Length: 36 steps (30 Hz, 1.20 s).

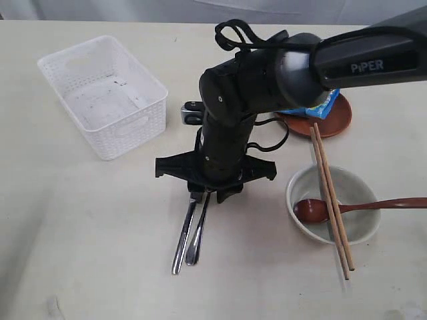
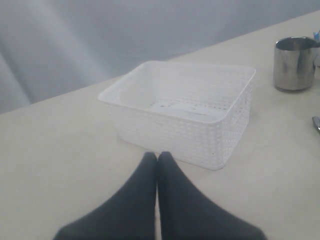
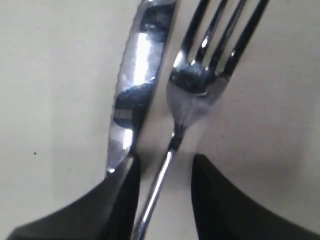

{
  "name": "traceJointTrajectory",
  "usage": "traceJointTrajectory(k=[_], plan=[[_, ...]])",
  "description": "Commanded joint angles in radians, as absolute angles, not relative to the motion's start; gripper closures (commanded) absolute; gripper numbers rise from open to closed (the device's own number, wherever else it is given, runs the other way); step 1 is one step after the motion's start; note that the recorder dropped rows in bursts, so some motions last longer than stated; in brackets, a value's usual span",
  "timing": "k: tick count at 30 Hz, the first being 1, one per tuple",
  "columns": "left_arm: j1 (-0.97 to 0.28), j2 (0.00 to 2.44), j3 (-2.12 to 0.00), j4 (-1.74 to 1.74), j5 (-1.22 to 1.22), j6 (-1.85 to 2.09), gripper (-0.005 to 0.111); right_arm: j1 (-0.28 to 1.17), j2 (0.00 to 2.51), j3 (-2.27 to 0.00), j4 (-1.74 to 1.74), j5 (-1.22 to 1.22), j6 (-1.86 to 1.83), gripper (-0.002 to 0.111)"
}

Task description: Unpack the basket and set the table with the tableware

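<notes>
My right tool sits low over the counter with its fingers partly apart. They straddle the fork neck without clamping it, and the knife blade touches one finger. Both lie flat on the counter side by side, apart from the white basket. Left tool is pinched fully closed, nothing in it, facing the basket. To the right, an off-white bowl has a wooden spoon in it and chopsticks across it. Behind it, a blue bag rests on a reddish plate. A steel cup stands near the basket.
</notes>
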State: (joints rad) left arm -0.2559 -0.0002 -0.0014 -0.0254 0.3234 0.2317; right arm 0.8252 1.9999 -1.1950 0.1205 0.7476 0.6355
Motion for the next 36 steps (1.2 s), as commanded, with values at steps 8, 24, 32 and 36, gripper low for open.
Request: traceJointTrajectory(k=[8, 24, 32, 36], plan=[[-0.262, 0.000, 0.000, -0.030, 0.321, 0.227, 0.107, 0.822, 2.008, -1.196, 0.071, 0.769, 0.627, 0.108], [-0.262, 0.000, 0.000, -0.030, 0.321, 0.227, 0.107, 0.842, 1.890, -1.099, -0.010, 0.859, 0.692, 0.109], [-0.262, 0.000, 0.000, -0.030, 0.321, 0.227, 0.107, 0.844, 1.891, -1.036, 0.009, 0.781, 0.679, 0.109], [-0.262, 0.000, 0.000, -0.030, 0.321, 0.227, 0.107, 0.844, 1.891, -1.034, 0.006, 0.721, 0.679, 0.109]])
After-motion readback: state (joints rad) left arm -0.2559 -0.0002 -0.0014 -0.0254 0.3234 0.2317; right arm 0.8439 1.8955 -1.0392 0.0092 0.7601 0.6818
